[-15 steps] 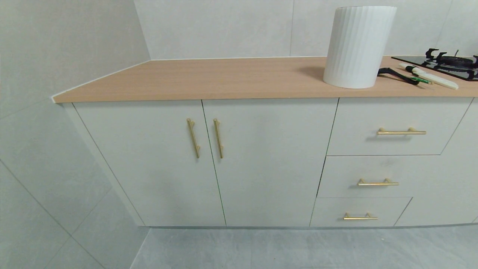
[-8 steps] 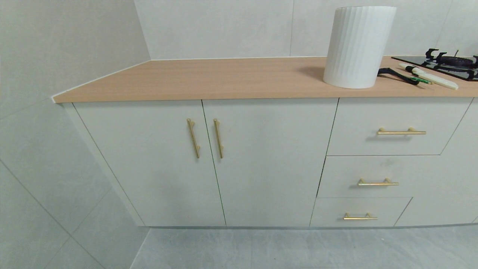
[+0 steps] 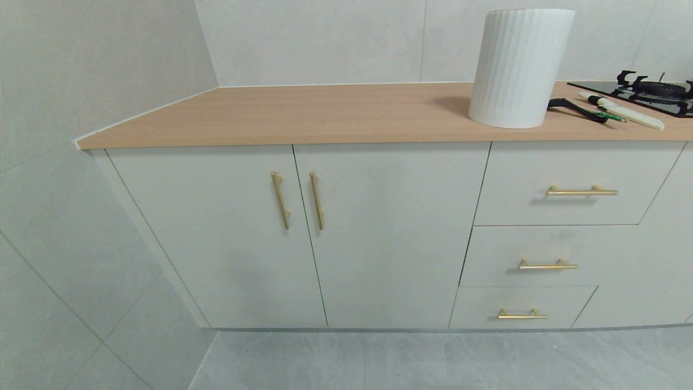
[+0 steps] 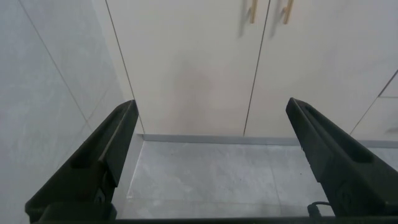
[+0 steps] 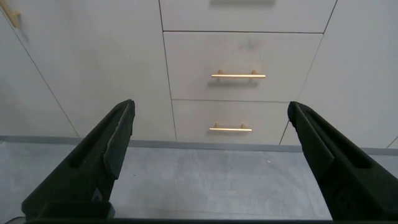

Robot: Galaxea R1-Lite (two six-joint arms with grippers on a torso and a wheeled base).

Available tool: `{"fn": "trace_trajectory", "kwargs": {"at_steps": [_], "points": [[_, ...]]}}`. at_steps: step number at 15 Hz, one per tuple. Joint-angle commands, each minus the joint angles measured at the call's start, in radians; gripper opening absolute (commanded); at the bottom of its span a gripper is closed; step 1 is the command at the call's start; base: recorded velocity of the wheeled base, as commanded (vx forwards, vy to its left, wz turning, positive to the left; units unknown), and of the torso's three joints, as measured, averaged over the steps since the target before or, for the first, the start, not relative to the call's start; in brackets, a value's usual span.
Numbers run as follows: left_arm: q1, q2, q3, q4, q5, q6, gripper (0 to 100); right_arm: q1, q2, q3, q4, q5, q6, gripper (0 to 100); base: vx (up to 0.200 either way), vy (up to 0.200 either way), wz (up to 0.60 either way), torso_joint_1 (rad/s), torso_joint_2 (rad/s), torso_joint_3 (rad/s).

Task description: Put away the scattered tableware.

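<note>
On the wooden countertop (image 3: 303, 114) at the right stands a tall white ribbed holder (image 3: 517, 67). Just right of it lie a black-handled utensil (image 3: 576, 108) and a white-handled utensil (image 3: 622, 112). My left gripper (image 4: 211, 115) is open, low above the floor in front of the double cabinet doors (image 4: 267, 68), with nothing between its fingers. My right gripper (image 5: 211, 115) is open too, low before the drawers (image 5: 239, 65), and holds nothing.
Two cabinet doors with gold handles (image 3: 298, 200) sit under the counter, and three drawers (image 3: 563, 222) with gold handles to their right. A black gas hob (image 3: 649, 89) is at the far right. A tiled wall (image 3: 65, 162) closes the left side. Grey floor (image 3: 433, 363) lies below.
</note>
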Motion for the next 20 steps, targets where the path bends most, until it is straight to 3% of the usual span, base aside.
{"fn": "trace_trajectory", "kwargs": {"at_steps": [1,2,4,20], "points": [[0.000,0.001,0.000,0.000,0.001,0.006,100,0.001,0.002,0.000,0.001,0.000,0.001,100,0.000,0.000,0.00,0.000,0.00,0.000],[0.000,0.001,0.000,0.001,-0.001,0.020,100,0.001,0.002,0.000,0.001,0.001,0.001,100,0.000,0.000,0.00,0.000,0.00,0.000],[0.000,0.001,0.000,0.001,-0.001,0.012,100,0.001,0.002,0.000,0.001,0.000,0.004,100,0.000,0.000,0.00,0.000,0.00,0.000],[0.000,0.001,0.000,0.001,-0.001,0.001,100,0.001,0.002,0.000,-0.001,0.000,0.007,100,0.000,-0.200,0.00,0.001,0.00,0.000]]}}
